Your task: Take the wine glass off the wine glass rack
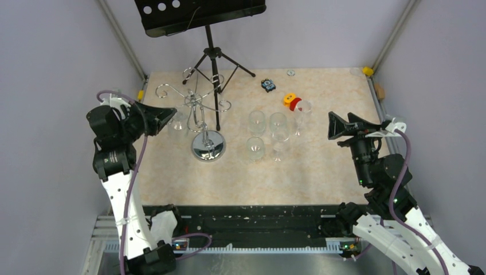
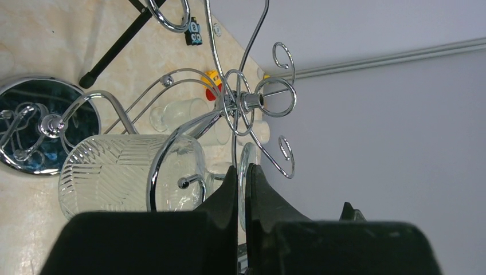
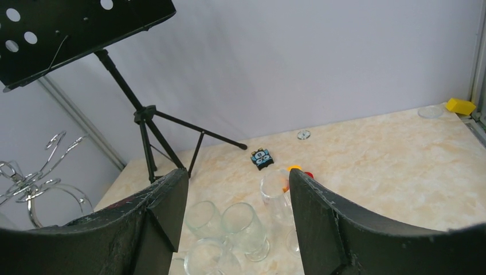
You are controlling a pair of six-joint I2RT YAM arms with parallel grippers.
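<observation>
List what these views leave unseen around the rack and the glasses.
Top external: the hanging wine glass is a faint blur beside the left gripper; its stem cannot be traced.
Left wrist: that gripper's body covers part of the glass's bowl and foot.
Right wrist: the wine glass rack is cut by the left edge; the right gripper partly hides the standing glasses.

Glossy chrome wine glass rack (image 2: 245, 102), clear ribbed wine glass (image 2: 109, 172)

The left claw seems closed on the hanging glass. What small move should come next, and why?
Probably pull the left claw back from the rack post, sliding the glass out along its wire arm. It looks shut on the foot, while the stem sits inside a wire loop; lifting might catch.
</observation>
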